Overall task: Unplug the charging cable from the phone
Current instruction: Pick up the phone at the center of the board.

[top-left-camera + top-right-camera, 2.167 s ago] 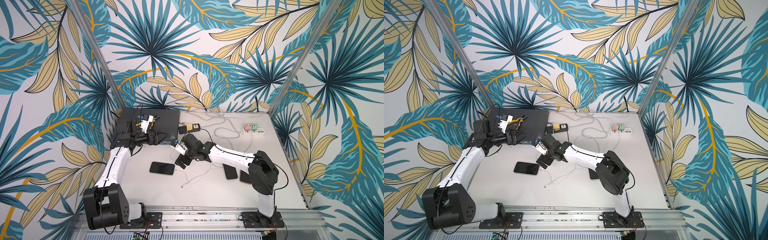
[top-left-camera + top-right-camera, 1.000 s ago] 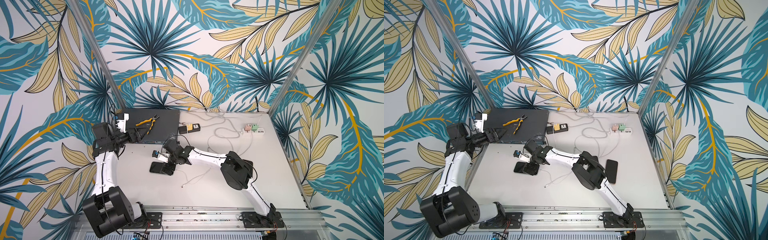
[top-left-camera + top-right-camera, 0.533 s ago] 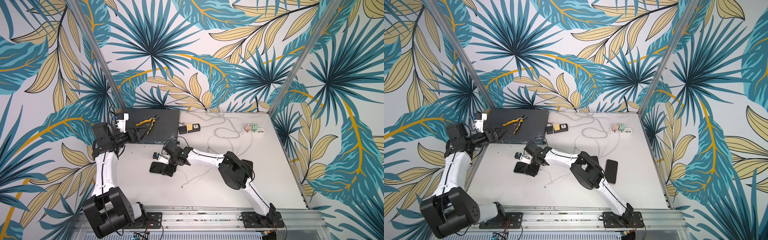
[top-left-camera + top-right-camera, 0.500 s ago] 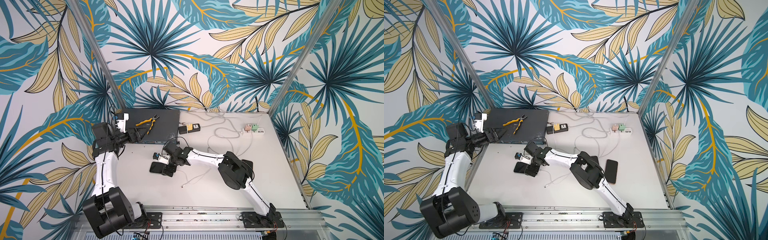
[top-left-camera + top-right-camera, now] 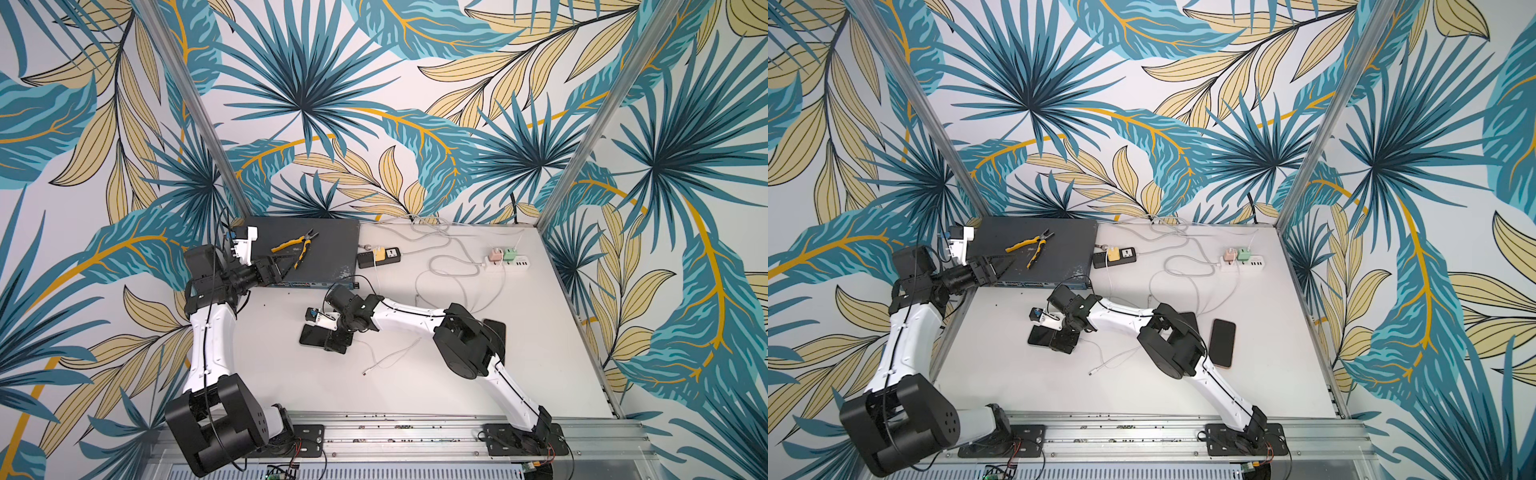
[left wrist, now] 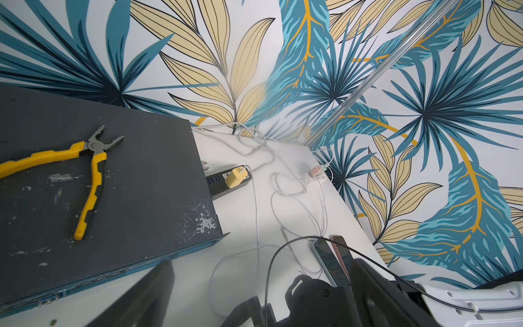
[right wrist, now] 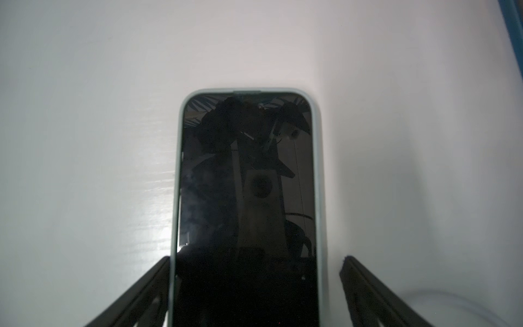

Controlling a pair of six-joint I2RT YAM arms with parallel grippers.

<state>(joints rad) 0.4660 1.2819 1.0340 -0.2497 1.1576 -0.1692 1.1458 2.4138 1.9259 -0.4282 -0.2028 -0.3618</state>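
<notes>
Two jaws of the right gripper (image 7: 256,259) stand wide apart on both sides of the phone (image 7: 246,170), and they grip nothing yet. One finger (image 7: 147,286) is against the edge of the case, while the other is apart from it. In both top views the phone lies flat on the white table (image 5: 415,386), a little left of the middle of the frame.

The left gripper (image 5: 1007,266) is fully spread and empty. It is in the upper left, at the edge of the dark grey box (image 5: 324,249), well apart from the phone.

A thin white cable (image 5: 388,356) lies loose just right of the right gripper, and its small free end touches nothing. The port end of the phone is hidden under the gripper, so I cannot tell if a plug is in it. I judge the work to be in its early part: the phone must first be gripped and steadied, and the pull on the plug, if one is there, is not done.

The phone is a flat rounded rectangle. Its black glass is glossy and mirrors the camera, and the pale case looks matte and soft. The table is smooth with a weak shine. The cable looks limp and light.
</notes>
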